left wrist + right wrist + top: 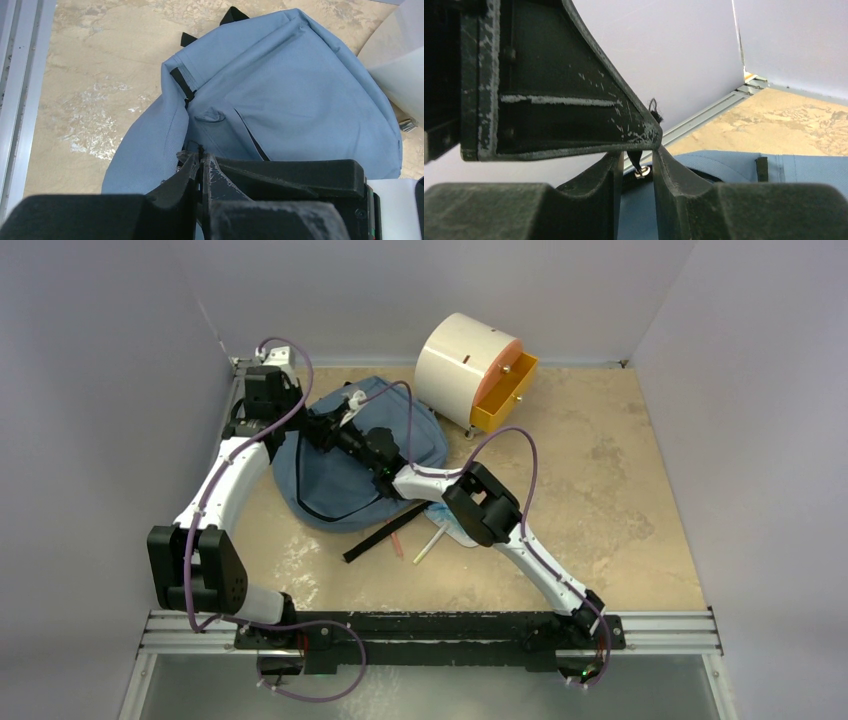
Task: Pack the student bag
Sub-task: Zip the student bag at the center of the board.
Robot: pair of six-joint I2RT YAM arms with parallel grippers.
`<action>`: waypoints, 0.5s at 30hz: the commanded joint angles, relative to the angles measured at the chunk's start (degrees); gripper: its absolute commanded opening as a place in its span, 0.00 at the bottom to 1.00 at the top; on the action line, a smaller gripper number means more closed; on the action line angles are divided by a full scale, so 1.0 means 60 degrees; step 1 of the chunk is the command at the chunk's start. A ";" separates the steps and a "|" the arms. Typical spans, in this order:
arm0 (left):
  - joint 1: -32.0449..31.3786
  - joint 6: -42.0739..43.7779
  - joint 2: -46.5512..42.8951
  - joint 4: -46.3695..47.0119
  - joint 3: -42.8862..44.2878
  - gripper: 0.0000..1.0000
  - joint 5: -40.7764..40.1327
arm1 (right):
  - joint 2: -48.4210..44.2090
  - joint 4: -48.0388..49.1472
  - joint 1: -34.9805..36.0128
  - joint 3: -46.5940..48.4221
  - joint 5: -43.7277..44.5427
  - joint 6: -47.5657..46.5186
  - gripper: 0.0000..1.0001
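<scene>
Left gripper [201, 162] is pinching the black cord of the one student bag's zipper pull; right gripper [636, 159], slightly spread, is straddling that zipper pull [640, 171].

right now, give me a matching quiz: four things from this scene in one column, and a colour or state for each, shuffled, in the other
Things:
1 student bag
2 drawer
3 left gripper
4 right gripper

Colours or states:
a orange, pulled out
b fingers either side of a zipper pull
c slate blue with black straps
d shut, pinching a black cord

Pairs: 1-c; 2-a; 3-d; 4-b
</scene>
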 commanded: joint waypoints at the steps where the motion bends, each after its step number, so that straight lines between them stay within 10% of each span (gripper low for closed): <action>1: -0.0034 -0.0021 -0.0423 0.0533 0.0477 0.00 0.0411 | -0.0028 0.0523 0.0029 0.0682 0.0249 0.0213 0.29; 7: -0.0034 -0.0076 -0.0424 0.0525 0.0411 0.00 0.0434 | -0.0006 0.0675 0.0019 0.0734 0.0361 0.0261 0.26; 15: -0.0034 -0.0102 -0.0423 0.0400 0.0470 0.00 0.0537 | -0.0043 0.0834 0.0016 0.0515 0.0488 0.0284 0.00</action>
